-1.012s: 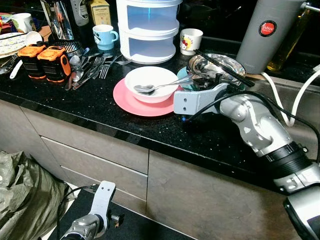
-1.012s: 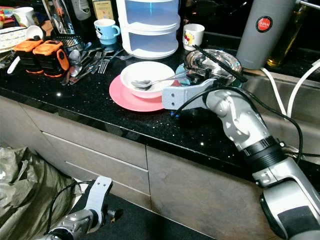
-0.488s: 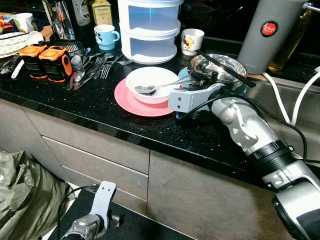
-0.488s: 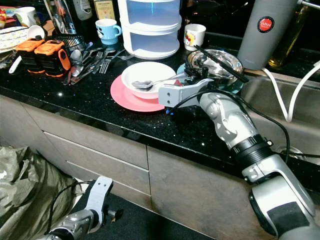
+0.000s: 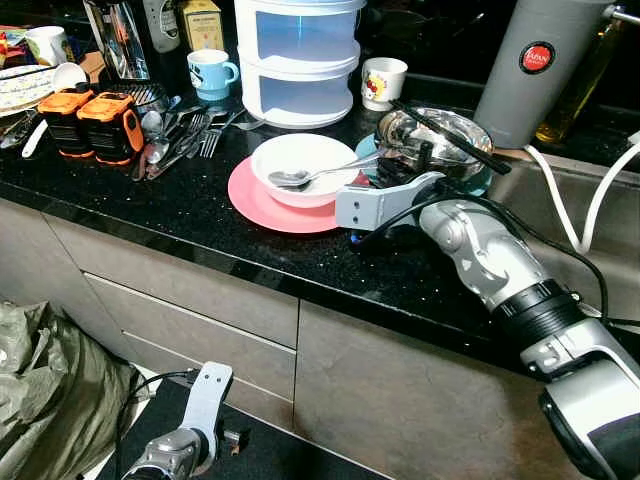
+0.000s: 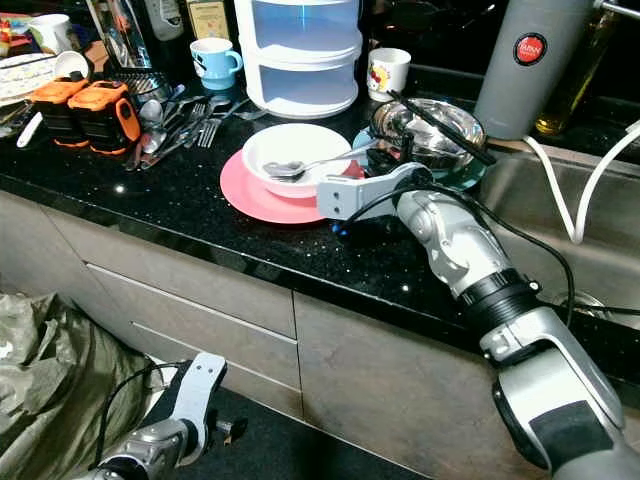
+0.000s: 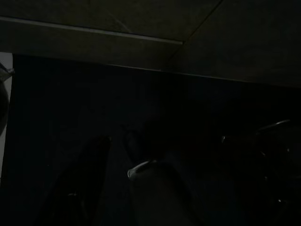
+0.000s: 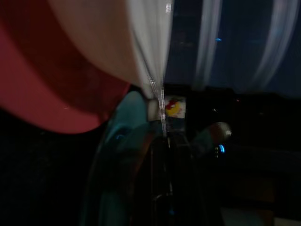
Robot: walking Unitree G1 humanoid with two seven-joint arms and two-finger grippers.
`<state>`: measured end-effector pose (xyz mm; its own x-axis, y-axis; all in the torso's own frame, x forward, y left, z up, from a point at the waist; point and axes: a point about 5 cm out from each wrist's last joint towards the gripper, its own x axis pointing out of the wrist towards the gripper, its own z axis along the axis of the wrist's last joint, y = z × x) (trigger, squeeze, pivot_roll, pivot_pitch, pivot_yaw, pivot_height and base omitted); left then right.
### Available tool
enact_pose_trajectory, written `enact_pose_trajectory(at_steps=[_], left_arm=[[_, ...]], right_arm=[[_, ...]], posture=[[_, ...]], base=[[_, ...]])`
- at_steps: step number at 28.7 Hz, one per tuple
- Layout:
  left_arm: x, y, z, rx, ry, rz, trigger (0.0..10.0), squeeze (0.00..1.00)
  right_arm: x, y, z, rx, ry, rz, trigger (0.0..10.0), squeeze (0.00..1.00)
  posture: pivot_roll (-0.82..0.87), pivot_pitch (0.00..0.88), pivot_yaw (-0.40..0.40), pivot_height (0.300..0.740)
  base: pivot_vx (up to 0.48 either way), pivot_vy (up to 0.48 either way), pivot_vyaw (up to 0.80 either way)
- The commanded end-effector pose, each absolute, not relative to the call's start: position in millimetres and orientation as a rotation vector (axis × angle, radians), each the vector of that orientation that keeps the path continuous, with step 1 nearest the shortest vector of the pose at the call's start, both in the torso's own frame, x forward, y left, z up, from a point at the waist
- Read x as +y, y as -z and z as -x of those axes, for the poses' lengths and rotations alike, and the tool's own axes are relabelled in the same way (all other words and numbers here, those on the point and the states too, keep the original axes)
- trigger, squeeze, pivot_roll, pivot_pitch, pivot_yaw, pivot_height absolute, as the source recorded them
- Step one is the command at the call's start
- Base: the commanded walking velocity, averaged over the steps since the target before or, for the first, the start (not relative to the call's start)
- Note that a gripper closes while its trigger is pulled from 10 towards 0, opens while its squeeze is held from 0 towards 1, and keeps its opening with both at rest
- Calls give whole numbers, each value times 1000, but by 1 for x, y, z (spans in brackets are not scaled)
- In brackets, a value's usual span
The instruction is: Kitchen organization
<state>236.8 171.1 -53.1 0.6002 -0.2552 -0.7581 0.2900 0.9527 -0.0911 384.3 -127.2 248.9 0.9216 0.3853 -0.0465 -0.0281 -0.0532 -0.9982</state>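
1. Far left on the black stone counter (image 5: 200,215), two orange-and-black battery packs (image 5: 95,120) sit just beside a loose heap of forks and spoons (image 5: 180,130); a blue mug (image 5: 210,72) stands behind them.
2. Below counter level, the left gripper (image 5: 232,438) hangs idle before the grey drawers (image 5: 190,300); whether its fingers are spread or closed cannot be told.
3. At centre, a white bowl (image 5: 300,165) rests on a pink plate (image 5: 262,200), a spoon (image 5: 300,178) lying in it with the handle pointing right. A white stacked container (image 5: 298,60) stands behind.
4. The right gripper (image 5: 405,165) reaches over the counter between the pink plate and a steel bowl (image 5: 435,135) that sits on a teal plate (image 5: 475,180), black chopsticks (image 5: 450,123) laid across it. Its fingers are hidden behind the wrist, so their state cannot be told.
5. At right, a grey flask (image 5: 540,65) stands beside the sink (image 5: 600,250).
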Motion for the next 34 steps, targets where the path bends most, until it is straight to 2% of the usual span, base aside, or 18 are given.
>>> enact_pose_trajectory(at_steps=[1, 10, 17, 22, 27, 32, 34], left_arm=[[171, 56, -233, 884, 317, -41, 10000, 0], [172, 56, -233, 884, 315, -43, 10000, 0], [172, 55, -234, 882, 314, -45, 10000, 0], [172, 55, -234, 881, 314, -45, 10000, 0], [172, 55, -235, 880, 314, -45, 10000, 0], [172, 54, -235, 879, 315, -44, 10000, 0], [172, 54, -235, 878, 315, -43, 10000, 0]], right_arm=[[-125, -251, -385, -295, -342, 1585, 0, 0], [-124, -257, -383, -335, -311, 1537, 0, 0], [-120, -274, -378, -394, -279, 1425, 0, 0], [-110, -276, -368, -390, -387, 1128, 0, 0], [-101, -281, -358, -408, -461, 926, 0, 0], [-104, -292, -357, -413, -422, 692, 0, 0], [-105, -292, -357, -405, -411, 666, 0, 0]], posture=[[-32, 63, 6, 740], [-31, 67, 12, 740], [-30, 67, 14, 740], [-31, 66, 15, 740], [-31, 64, 14, 740], [-33, 67, 11, 740], [-33, 67, 11, 740]], base=[[0, 0, 0], [0, 0, 0], [0, 0, 0], [0, 0, 0], [0, 0, 0], [0, 0, 0], [0, 0, 0]])
